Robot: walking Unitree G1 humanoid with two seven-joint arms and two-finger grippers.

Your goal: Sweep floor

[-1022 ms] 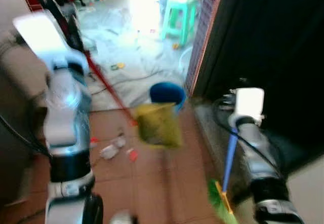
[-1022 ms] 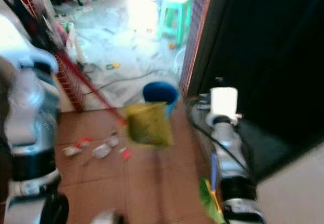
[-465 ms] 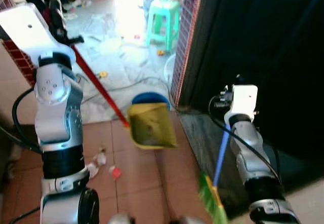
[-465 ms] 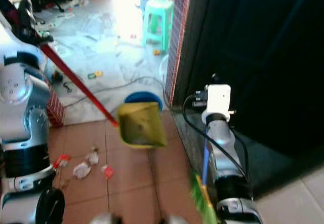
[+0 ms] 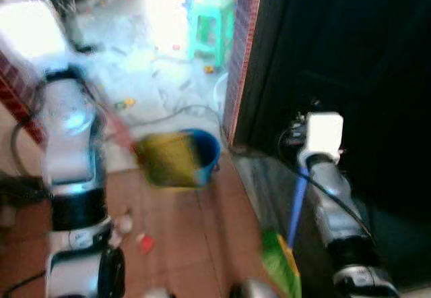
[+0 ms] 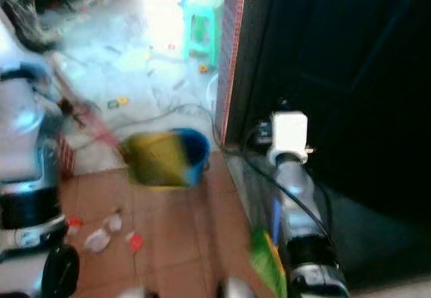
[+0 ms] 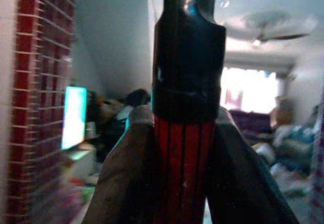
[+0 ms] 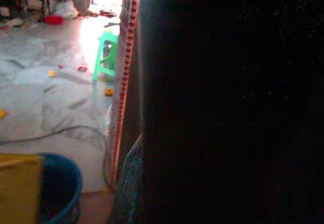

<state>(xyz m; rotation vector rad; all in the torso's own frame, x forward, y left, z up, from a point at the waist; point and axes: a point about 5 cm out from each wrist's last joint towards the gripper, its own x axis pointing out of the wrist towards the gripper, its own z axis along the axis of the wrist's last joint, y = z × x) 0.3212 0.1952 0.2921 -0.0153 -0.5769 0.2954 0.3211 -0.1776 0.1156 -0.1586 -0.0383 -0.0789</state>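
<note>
The left gripper (image 7: 185, 183) is closing its two dark fingers (image 7: 126, 178) on the red handle (image 7: 183, 168) of the dustpan, just below the handle's black cap (image 7: 188, 67), with a red brick wall (image 7: 43, 82) beside it. In the head views, which are blurring, the yellow dustpan (image 5: 165, 160) is hanging over the brown tiled floor (image 5: 188, 237) in front of a blue bucket (image 5: 205, 153), overlapping its rim. Small bits of litter (image 5: 135, 234) are lying on the tiles near the left arm (image 5: 71, 176). The right arm (image 5: 330, 203) is reaching down beside a dark doorway (image 5: 350, 55), and a blue-handled broom (image 5: 295, 207) with green bristles (image 5: 281, 267) is standing along it; whether the right gripper's fingers are clamping the broom cannot be told, since its wrist view is mostly darkness. A green stool (image 5: 210, 18) is standing on the pale, sunlit floor beyond, where a cable (image 5: 175, 116) is trailing.
</note>
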